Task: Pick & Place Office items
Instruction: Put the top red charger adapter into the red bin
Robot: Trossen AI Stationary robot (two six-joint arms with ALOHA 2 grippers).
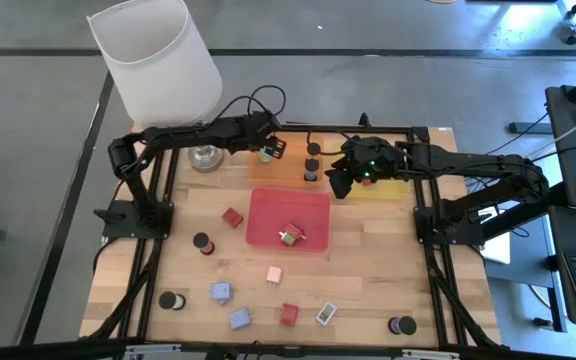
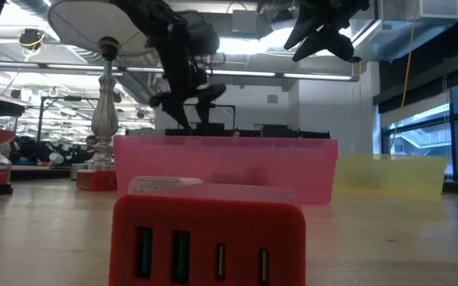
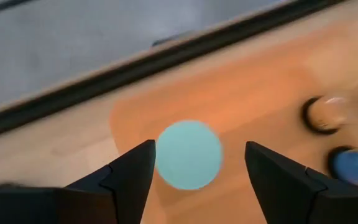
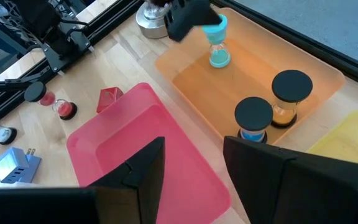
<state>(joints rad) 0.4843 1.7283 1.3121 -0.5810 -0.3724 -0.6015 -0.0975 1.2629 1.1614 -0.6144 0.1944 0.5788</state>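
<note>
The high view shows you the left gripper [image 1: 268,150] at the upper middle, over the orange tray [image 1: 293,168], its jaws spread around a teal hourglass [image 4: 217,41] standing in that tray beside two black-capped hourglasses [image 4: 272,102], so I judge this piece is just placed. The right gripper [image 1: 340,180] hovers near the yellow tray [image 1: 393,188], jaws a little apart and holding nothing. One plug piece [image 1: 290,235] lies in the glossy pink-red tray [image 1: 268,215], while many blocky chargers [image 1: 228,305] and round timers [image 1: 173,300] wait on the wooden worktop [image 1: 368,270].
</note>
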